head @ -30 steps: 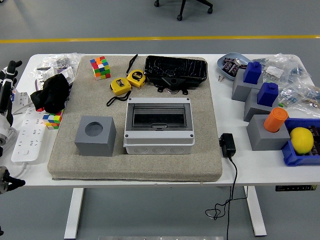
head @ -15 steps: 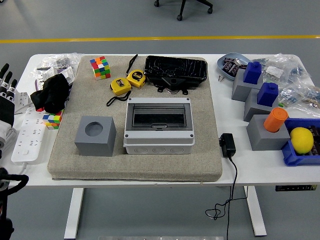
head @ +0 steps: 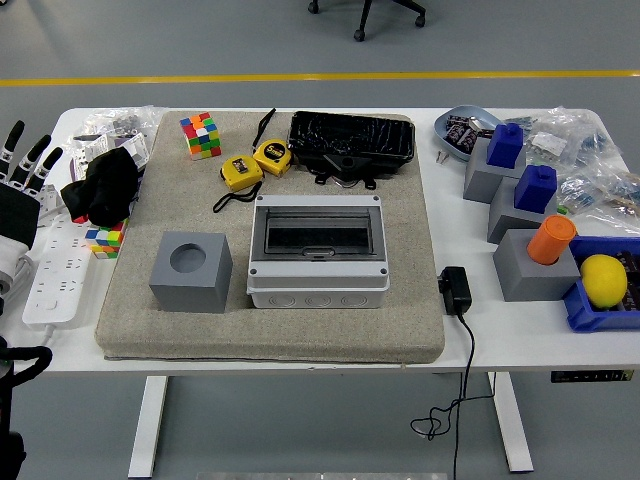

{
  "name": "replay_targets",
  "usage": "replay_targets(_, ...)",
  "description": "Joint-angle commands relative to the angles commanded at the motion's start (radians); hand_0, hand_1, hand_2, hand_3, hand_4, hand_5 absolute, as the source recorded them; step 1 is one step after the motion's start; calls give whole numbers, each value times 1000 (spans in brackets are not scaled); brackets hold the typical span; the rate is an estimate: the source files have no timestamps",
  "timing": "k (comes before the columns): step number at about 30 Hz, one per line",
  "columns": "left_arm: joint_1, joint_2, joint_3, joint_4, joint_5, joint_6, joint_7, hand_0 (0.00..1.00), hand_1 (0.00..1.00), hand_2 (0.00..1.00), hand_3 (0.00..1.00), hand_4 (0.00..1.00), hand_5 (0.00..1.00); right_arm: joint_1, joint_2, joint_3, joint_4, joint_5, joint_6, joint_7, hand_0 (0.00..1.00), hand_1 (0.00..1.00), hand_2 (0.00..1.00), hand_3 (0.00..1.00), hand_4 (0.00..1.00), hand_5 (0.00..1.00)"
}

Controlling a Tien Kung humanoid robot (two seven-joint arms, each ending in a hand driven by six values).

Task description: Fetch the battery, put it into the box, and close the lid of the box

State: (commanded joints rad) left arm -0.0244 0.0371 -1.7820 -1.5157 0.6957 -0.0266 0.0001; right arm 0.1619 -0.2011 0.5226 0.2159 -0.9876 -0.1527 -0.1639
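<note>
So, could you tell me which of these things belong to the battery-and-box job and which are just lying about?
For the job: grey box with clear lid; left robot hand, open, far left. I cannot make out a battery for certain.
Lying about: colour cube, yellow tape measures, black tray, grey block, lemon, power strip.

Left hand (head: 22, 165) open at table's (head: 300, 345) left edge, box (head: 318, 250) closed.

A lab or test workshop: grey floor with a yellow line (head: 320, 76), an office chair base (head: 366, 12), a white table (head: 300, 345) crowded with tape measures (head: 256, 163), power strip (head: 58, 270), and bagged parts (head: 590, 150).
</note>
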Motion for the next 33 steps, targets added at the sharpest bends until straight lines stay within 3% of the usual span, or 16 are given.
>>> replay_targets(5, 0, -3, -12, -13, 90, 55, -32, 145, 646, 987, 998, 998, 998, 2, -1, -2, 0, 1, 0, 0, 698, 643, 666, 723, 998, 931)
replay_targets(6, -1, -4, -14, -13, 91, 51, -36, 109, 124, 642, 998, 998, 673, 2, -2, -2, 1, 1, 0, 0, 697, 642, 666, 722, 998, 930)
replay_targets(11, -2, -1, -12, -8, 77, 33, -34, 109, 124, 642, 998, 998, 673, 2, -6, -10, 1, 5, -1, 2, 697, 642, 666, 722, 998, 930)
replay_targets(12, -1, -1, -12, -7, 72, 29, -34, 164, 149, 396, 767, 998, 832, 2, -6, -11, 1, 5, -1, 2, 696, 643, 666, 723, 998, 928)
replay_targets(17, 1, 1, 0, 0, 54, -10, -31, 164, 149, 396, 767, 998, 832, -1, -7, -14, 1, 6, 0, 2, 696, 643, 666, 723, 998, 928)
replay_targets(18, 1, 2, 3, 2, 54, -21, -25, 878, 274, 306, 637, 998, 998, -1, -7, -15, 1, 6, 0, 2, 696, 643, 667, 723, 998, 928)
replay_targets(23, 2, 2, 6, 12, 67, -80, 10, 878, 274, 306, 637, 998, 998, -1, -7, -17, 1, 6, -1, 2, 696, 643, 667, 723, 998, 928)
replay_targets(24, 3, 1, 7, 13, 69, -88, 16, 998, 649, 440, 611, 998, 998, -1, -7, -17, 1, 6, -1, 2, 696, 643, 666, 723, 998, 928)
replay_targets(29, 1, 0, 6, 23, 77, -104, 14, 998, 649, 440, 611, 998, 998, 0, -10, -13, 0, 7, -1, 2, 696, 643, 666, 723, 998, 928)
replay_targets(30, 0, 0, 6, 23, 84, -99, 12, 998, 998, 991, 615, 998, 998, 0, -10, -10, 1, 5, -1, 2, 696, 643, 666, 723, 998, 928)
replay_targets(33, -4, 2, 6, 23, 108, -75, 11, 998, 998, 991, 615, 998, 998, -2, -10, -5, -1, 5, -2, 1, 696, 643, 666, 723, 998, 928)
